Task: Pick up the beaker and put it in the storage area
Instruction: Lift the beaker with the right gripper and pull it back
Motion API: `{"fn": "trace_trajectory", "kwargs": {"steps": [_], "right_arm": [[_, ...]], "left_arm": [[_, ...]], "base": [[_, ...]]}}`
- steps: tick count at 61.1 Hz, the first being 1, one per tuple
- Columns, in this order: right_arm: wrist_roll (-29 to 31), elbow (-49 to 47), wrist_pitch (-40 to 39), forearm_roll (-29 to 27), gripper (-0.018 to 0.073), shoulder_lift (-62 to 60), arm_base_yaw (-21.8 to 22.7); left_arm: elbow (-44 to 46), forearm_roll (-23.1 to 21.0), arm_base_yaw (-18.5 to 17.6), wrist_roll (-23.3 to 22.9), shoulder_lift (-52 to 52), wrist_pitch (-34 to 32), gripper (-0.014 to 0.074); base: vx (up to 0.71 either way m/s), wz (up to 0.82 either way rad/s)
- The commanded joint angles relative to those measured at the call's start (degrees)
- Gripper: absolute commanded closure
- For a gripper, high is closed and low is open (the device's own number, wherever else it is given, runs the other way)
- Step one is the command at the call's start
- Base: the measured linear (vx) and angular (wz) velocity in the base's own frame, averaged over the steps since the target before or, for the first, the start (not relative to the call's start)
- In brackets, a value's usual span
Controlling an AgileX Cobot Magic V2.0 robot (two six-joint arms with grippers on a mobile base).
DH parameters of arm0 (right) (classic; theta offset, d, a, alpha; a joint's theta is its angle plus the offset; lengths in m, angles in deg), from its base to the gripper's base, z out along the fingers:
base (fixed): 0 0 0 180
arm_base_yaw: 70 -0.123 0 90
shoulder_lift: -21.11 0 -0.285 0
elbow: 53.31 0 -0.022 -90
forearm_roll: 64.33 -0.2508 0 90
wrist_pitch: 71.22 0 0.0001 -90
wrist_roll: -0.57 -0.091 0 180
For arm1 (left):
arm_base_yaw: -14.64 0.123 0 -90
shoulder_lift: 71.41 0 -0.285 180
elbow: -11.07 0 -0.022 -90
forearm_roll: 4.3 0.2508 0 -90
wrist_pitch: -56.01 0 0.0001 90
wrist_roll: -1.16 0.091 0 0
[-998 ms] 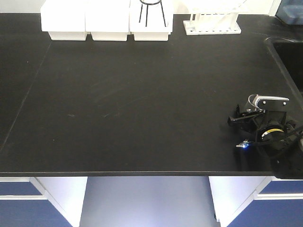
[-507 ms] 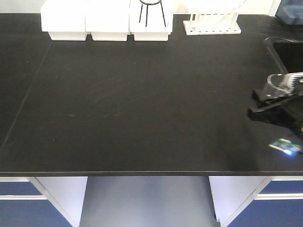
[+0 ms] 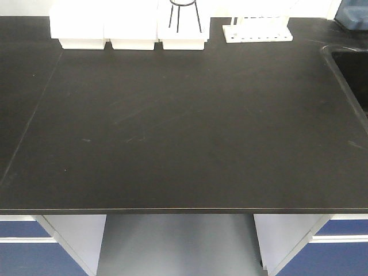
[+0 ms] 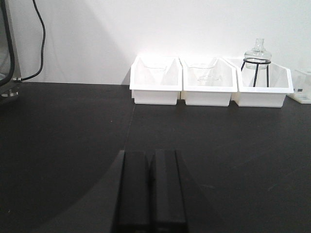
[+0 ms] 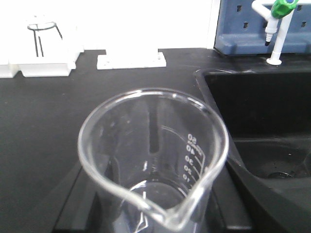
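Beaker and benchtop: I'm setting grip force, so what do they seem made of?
The beaker looks like clear, glossy glass: see-through wall, bright rim highlights, white printed graduations. The benchtop looks matte black, perhaps resin or laminate, faintly scuffed; exact material unclear.

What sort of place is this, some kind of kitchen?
Most likely a laboratory: a black benchtop with a sink, a glass beaker printed with volume marks, and a flask sitting on a ring stand.

The only writing I can read from here is on the beaker (image 5: 153,160). It has a short column of white graduation numbers printed on its glass wall. I make out 10 lowest and 40 higher up; the others are 20, 30 and 50.
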Motion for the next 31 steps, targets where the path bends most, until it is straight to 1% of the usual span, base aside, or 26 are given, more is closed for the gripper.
{"fn": "trace_trajectory", "kwargs": {"steps": [1, 6, 31], "right_arm": [[3.3, -1.5, -2.8, -1.1, 0.0563, -1.7, 0.1], [4.7, -1.5, -2.9, -1.4, 0.0563, -1.7, 0.1], [4.3, -1.5, -2.8, -1.4, 0.0561, -1.7, 0.1]], "left_arm": [[-1.3, -0.3, -0.4, -0.3, -1.0, -4.8, 0.0605], [-1.3, -0.3, -0.4, -0.3, -1.0, -4.8, 0.0605], [-1.3, -0.3, -0.4, -0.3, -1.0, -4.8, 0.0605]], "base": [[0.0, 0.0], [0.0, 0.0], [0.0, 0.0]]}}
